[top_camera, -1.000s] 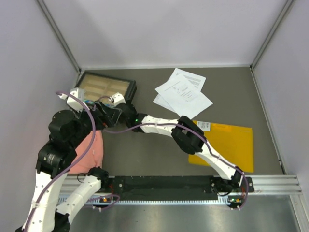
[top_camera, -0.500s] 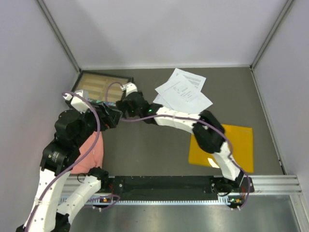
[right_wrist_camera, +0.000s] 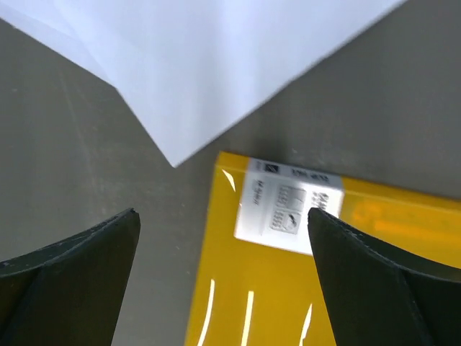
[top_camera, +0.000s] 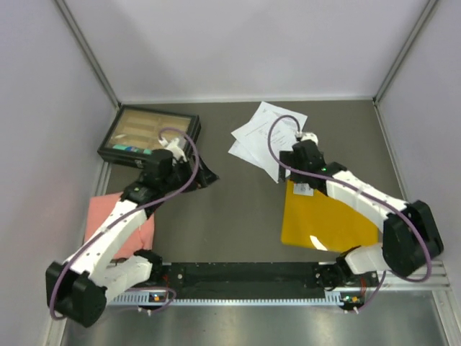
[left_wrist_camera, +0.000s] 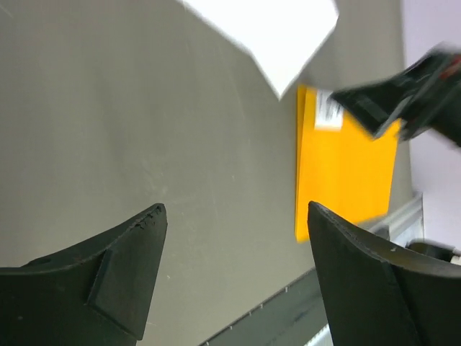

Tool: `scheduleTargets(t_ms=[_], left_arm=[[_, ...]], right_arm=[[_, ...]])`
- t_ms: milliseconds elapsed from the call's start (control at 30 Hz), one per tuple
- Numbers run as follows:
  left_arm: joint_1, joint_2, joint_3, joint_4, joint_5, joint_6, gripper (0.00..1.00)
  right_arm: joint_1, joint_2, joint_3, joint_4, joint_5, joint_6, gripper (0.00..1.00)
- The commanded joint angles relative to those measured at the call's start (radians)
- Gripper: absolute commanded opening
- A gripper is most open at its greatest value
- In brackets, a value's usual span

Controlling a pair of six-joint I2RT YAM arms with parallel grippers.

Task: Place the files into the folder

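The files (top_camera: 270, 135) are a few white printed sheets lying overlapped at the back middle of the table. The yellow-orange folder (top_camera: 330, 218) lies flat and closed at the front right, its white barcode label (top_camera: 305, 189) at the far left corner. My right gripper (top_camera: 298, 180) is open and empty above that corner. In the right wrist view the gripper (right_wrist_camera: 223, 213) frames the folder (right_wrist_camera: 274, 295), the label (right_wrist_camera: 288, 209) and a sheet corner (right_wrist_camera: 216, 72). My left gripper (top_camera: 205, 176) is open and empty over bare table. Its wrist view (left_wrist_camera: 236, 209) shows the folder (left_wrist_camera: 346, 166) and files (left_wrist_camera: 266, 36).
A black compartment box (top_camera: 148, 133) stands at the back left. A pink cloth (top_camera: 108, 216) lies at the front left under the left arm. A black rail (top_camera: 245, 274) runs along the near edge. Grey walls close in on three sides.
The right arm has swung from the black box at the left across to the folder's label corner. The left arm has come down lower, its gripper still well above the table.
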Motion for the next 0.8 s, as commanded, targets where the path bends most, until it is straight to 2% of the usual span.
scheduleTargets(t_ms=[0, 133, 167, 267, 367, 467, 500, 600, 767], left_arm=[[-0.141, 0.162, -0.048, 0.290, 0.081, -0.080, 0.82], [-0.313, 0.438, 0.048, 0.443, 0.179, -0.097, 0.81], [-0.334, 0.557, 0.079, 0.454, 0.226, -0.094, 0.78], [-0.393, 0.761, 0.215, 0.465, 0.324, -0.074, 0.71], [-0.411, 0.895, 0.294, 0.522, 0.347, -0.080, 0.65], [-0.413, 0.993, 0.361, 0.566, 0.363, -0.095, 0.60], [-0.411, 1.019, 0.395, 0.577, 0.375, -0.104, 0.53], [-0.411, 1.101, 0.446, 0.652, 0.412, -0.163, 0.42], [-0.410, 1.178, 0.504, 0.658, 0.404, -0.181, 0.39]], right_arm=[[-0.075, -0.127, -0.038, -0.137, 0.038, 0.098, 0.99], [-0.149, -0.222, -0.100, -0.162, 0.009, 0.127, 0.99], [-0.163, -0.235, -0.112, -0.171, 0.000, 0.128, 0.99], [-0.206, -0.283, -0.115, -0.185, -0.044, 0.115, 0.99], [-0.213, -0.324, -0.120, -0.205, -0.046, 0.102, 0.99], [-0.221, -0.357, -0.130, -0.220, -0.048, 0.101, 0.99], [-0.223, -0.366, -0.133, -0.226, -0.052, 0.099, 0.99], [-0.223, -0.395, -0.149, -0.233, -0.051, 0.079, 0.99], [-0.224, -0.436, -0.169, -0.251, -0.023, 0.063, 0.99]])
